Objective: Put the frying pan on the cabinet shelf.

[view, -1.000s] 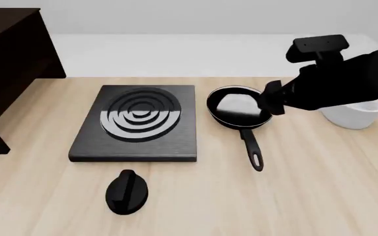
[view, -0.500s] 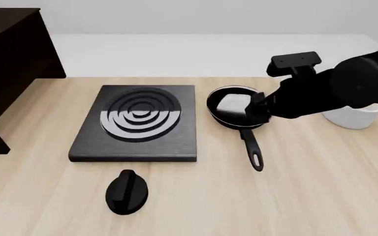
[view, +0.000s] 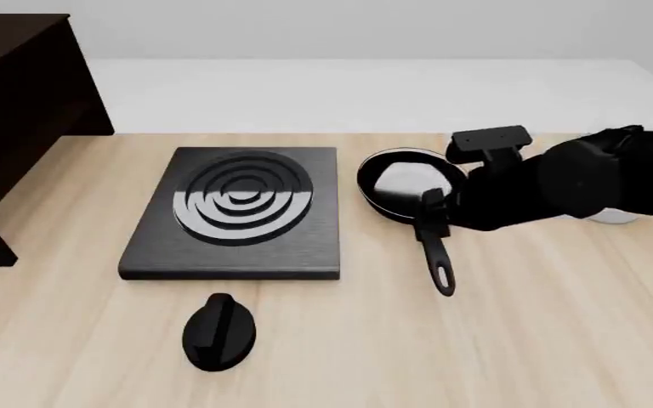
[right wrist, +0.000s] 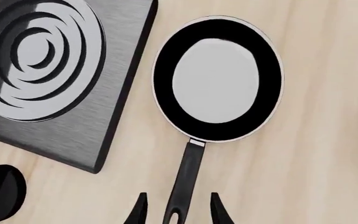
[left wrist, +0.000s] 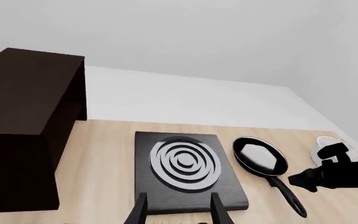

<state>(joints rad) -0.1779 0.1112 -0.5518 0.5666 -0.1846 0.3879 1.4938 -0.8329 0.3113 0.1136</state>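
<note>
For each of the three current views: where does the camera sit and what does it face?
Front: fixed above the arms' side, facing the stove plate; right arm shows.
Left wrist: raised, over the left gripper toward the cabinet.
Right wrist: above the frying pan, right gripper straddling its handle.
All share pan and stove plate.

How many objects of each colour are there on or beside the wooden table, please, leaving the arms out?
Black: 3 (glossy round frying pan, square ringed stove plate, rounded knob)
Very dark brown: 1 (tall wooden cabinet)
White: 1 (bowl, mostly hidden behind the right arm)
Total: 5
</note>
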